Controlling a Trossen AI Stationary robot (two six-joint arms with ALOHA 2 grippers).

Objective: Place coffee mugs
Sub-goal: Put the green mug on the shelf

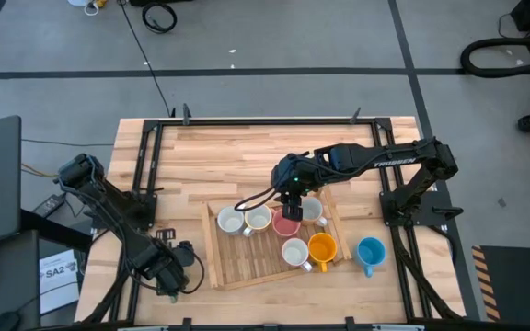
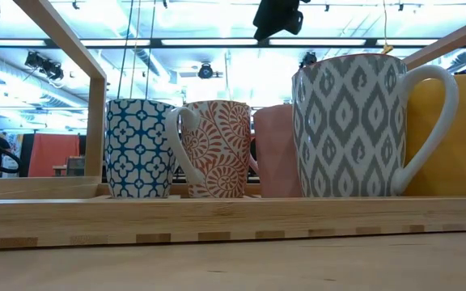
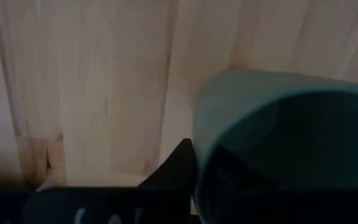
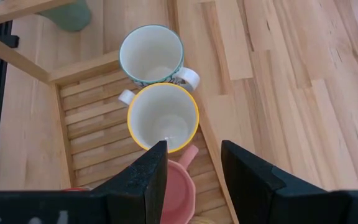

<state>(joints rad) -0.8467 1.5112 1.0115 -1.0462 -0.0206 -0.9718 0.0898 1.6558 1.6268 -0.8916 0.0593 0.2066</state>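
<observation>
Six mugs stand upright in the slatted wooden tray [image 1: 247, 271]: a white one with a teal rim [image 4: 151, 53], a yellow-rimmed one [image 4: 163, 117], the pink one [image 1: 286, 224], two more white ones [image 1: 313, 211] [image 1: 294, 251] and the orange one [image 1: 322, 246]. The blue mug [image 1: 371, 250] rests on the table right of the tray. My right gripper [image 4: 194, 165] hangs open above the pink mug [image 4: 179, 193], touching nothing. My left gripper [image 1: 168, 273] is at the table's near left, shut on the dark green mug [image 3: 278, 143]. My left gripper has the dark green mug by its rim [image 3: 204, 149]. One finger [image 3: 176, 171] lies against the outside of the wall. The other finger is lost in the mug's dark inside. Whether the mug stands on the table or is lifted cannot be told.
The tray's raised wooden rim [image 2: 95, 129] borders the mugs. Black metal frame rails [image 1: 145, 156] run along the table's left and right sides. Bare wood lies between the tray and the far edge [image 1: 265, 147].
</observation>
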